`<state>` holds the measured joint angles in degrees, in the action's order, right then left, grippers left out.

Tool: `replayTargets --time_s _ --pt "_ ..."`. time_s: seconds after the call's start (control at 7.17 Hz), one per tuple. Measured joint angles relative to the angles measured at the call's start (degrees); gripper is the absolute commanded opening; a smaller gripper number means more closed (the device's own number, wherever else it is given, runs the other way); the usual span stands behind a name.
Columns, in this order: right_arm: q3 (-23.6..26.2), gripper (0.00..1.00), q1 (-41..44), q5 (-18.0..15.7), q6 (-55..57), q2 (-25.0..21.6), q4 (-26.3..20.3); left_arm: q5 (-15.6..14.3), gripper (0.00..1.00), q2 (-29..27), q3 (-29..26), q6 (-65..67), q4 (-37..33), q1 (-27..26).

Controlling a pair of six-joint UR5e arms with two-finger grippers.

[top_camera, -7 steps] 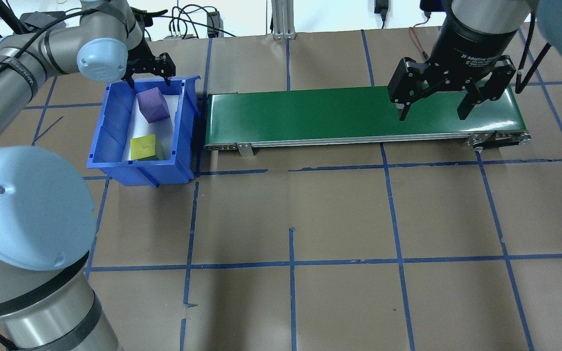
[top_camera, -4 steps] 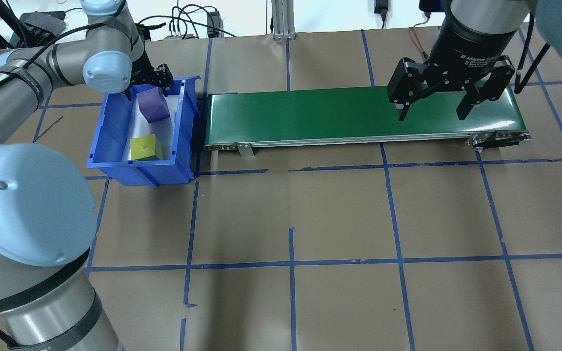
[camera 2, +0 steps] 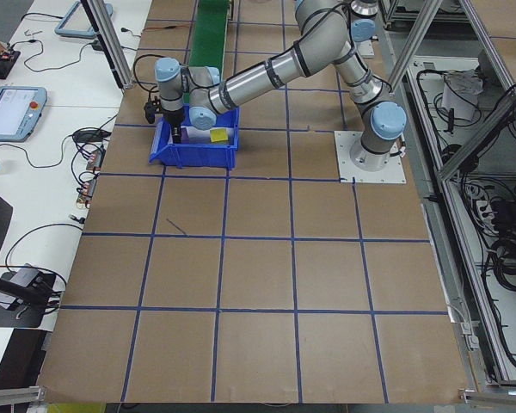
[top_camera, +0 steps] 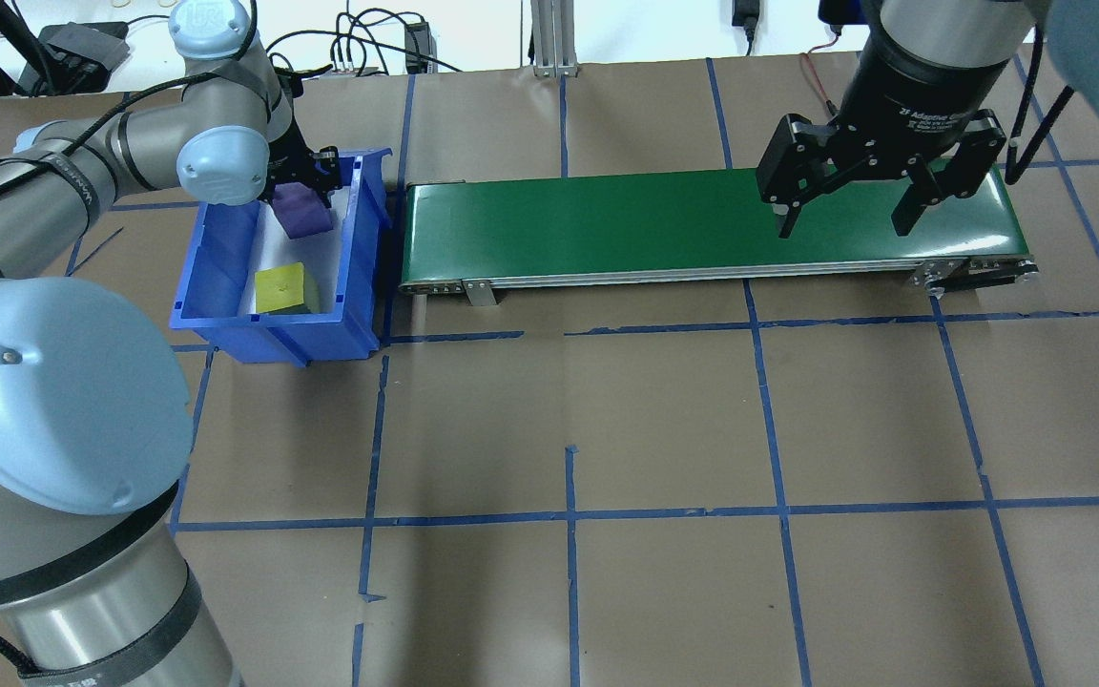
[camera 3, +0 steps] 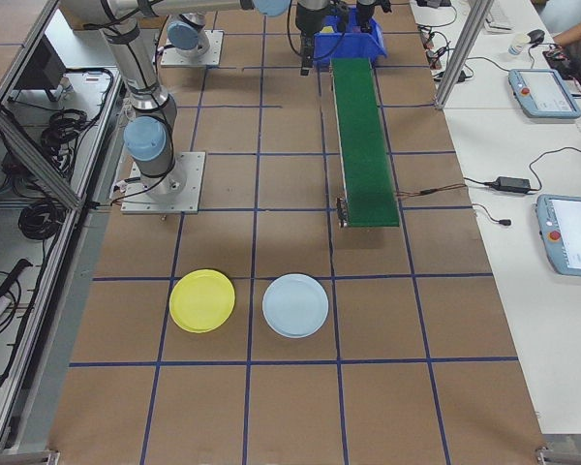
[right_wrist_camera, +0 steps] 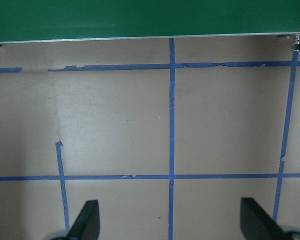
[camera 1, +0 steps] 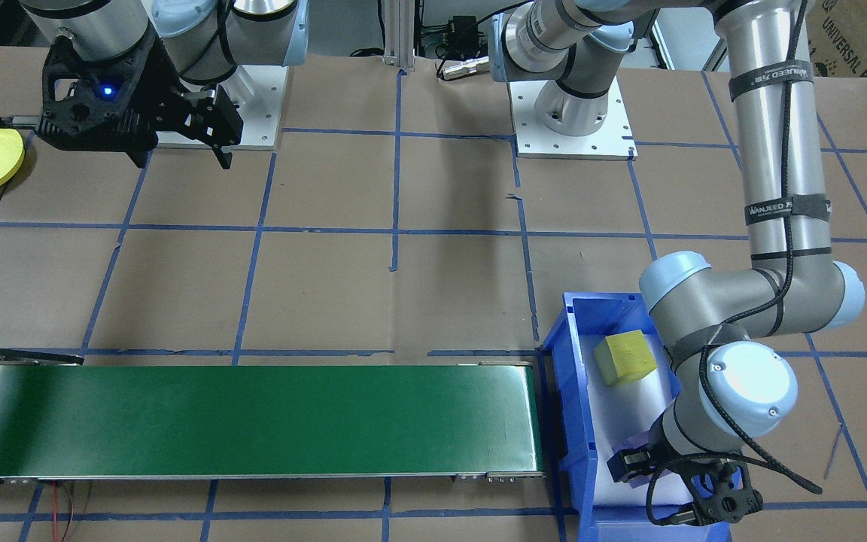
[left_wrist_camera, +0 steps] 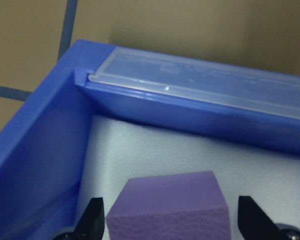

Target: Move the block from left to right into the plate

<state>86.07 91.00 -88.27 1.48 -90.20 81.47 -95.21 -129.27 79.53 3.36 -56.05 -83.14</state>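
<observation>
The tabletop [top_camera: 664, 420], brown paper gridded with blue tape, carries a green conveyor belt [top_camera: 607, 224] along its far edge. A blue bin [top_camera: 225, 277] stands at the belt's left end, just beside it, and the left arm is much the nearer to it.

The yellow plate [camera 3: 202, 300] lies well apart, beyond the belt's right end near the tabletop's right edge, beside a pale blue plate [camera 3: 294, 305].

The right gripper [top_camera: 845, 224] hangs open above the bare tabletop in front of the belt, holding nothing.

The left gripper [left_wrist_camera: 174, 220] is down in the bin's far end, spread open with one finger [left_wrist_camera: 92, 222] on either side of the purple block [left_wrist_camera: 167, 210]. In the wrist view the block sits squarely between them with a gap on each side, so nothing is gripped. That straddle is what counts: closing should take the block across its width, judging by how centred it is.

The block looks like a soft foam cube with a pebbled face, resting on the white foam liner [left_wrist_camera: 270, 175] close to the bin's far wall.

A yellow-green block [top_camera: 284, 288] lies at the bin's near end, untouched.
</observation>
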Motion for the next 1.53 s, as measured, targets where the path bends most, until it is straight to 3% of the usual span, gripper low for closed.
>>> replayTargets --time_s 0.28,0.84,1.4,1.53 --pt "0.19 1.0 -0.05 0.1 0.01 0.02 0.05 3.02 0.51 1.66 0.07 -2.47 0.38 -0.01" --pt "0.23 1.0 -0.25 0.11 -0.05 0.03 0.05 5.58 0.51 10.48 -0.29 -4.72 -2.53 -2.04" --pt "0.24 1.0 -0.35 0.13 -0.07 0.1 0.0 5.9 0.52 8.97 0.32 -3.98 -3.5 -14.73" --pt "0.23 1.0 -0.36 0.13 -0.07 0.1 0.0 5.33 0.69 7.77 0.63 -3.81 -3.14 -17.24"
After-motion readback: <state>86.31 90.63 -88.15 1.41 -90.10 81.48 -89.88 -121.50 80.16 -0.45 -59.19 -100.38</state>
